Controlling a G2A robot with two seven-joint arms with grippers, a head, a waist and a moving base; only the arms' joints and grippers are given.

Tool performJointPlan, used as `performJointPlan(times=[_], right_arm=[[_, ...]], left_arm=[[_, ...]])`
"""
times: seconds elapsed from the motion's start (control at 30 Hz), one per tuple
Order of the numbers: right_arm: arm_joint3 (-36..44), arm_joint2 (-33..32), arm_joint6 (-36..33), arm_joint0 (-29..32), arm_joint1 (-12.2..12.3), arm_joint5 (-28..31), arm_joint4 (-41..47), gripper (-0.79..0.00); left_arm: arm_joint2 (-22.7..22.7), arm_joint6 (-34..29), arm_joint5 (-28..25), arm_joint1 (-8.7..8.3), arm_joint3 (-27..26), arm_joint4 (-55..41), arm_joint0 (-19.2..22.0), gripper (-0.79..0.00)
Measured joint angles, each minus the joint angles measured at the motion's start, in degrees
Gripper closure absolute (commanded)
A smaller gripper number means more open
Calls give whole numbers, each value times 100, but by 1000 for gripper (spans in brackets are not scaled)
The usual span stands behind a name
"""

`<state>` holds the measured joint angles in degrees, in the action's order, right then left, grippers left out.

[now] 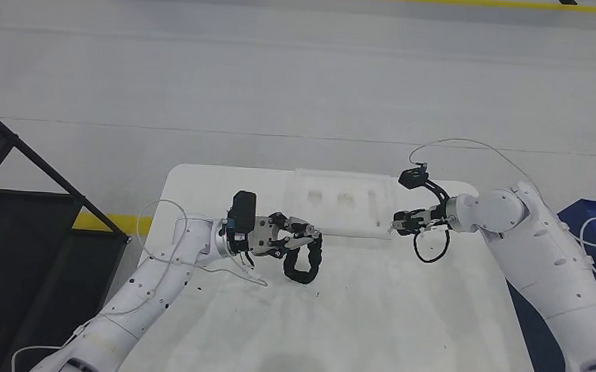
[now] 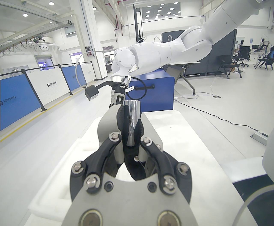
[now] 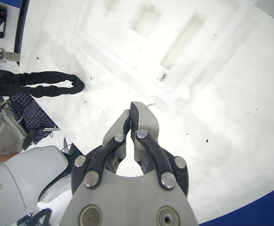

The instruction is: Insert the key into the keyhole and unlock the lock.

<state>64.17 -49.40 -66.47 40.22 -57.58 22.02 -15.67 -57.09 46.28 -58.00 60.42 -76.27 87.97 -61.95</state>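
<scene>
Step in hand, as judged: alignment before insertion. The left gripper [image 2: 129,128] clamped the lock [image 2: 132,113], a chrome cylinder with a black sleeved loop, over the table [image 1: 422,332]. The right gripper [image 3: 131,111] stood well apart beside the foam tray [image 3: 128,66], fingers pressed together on a thin sliver, apparently the key [image 3: 151,104]. The next move called for lining the key tip up with the cylinder end.

The counter [image 1: 392,320] before me is white, with rounded corners. A white foam tray [image 1: 366,225] with shallow rectangular pockets lies flat on it along the far edge. Small dark specks [image 3: 207,140] dot the bare top beside it.
</scene>
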Motion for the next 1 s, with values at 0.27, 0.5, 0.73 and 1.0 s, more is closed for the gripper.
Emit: performJointPlan(times=[0.27, 0.5, 0.73, 1.0], right_arm=[[8, -8, 37, 23, -1, -15, 14, 0], [-67, 150, 403, -153, -119, 9, -29, 0], [-808, 519, 675, -577, -385, 189, 87, 0], [-1588, 877, 829, -937, -673, 205, 70, 0]], left_arm=[[0, 0, 0, 0, 0, 0, 0, 0], [0, 0, 0, 0, 0, 0, 0, 0], [0, 0, 0, 0, 0, 0, 0, 0], [0, 0, 0, 0, 0, 0, 0, 0]])
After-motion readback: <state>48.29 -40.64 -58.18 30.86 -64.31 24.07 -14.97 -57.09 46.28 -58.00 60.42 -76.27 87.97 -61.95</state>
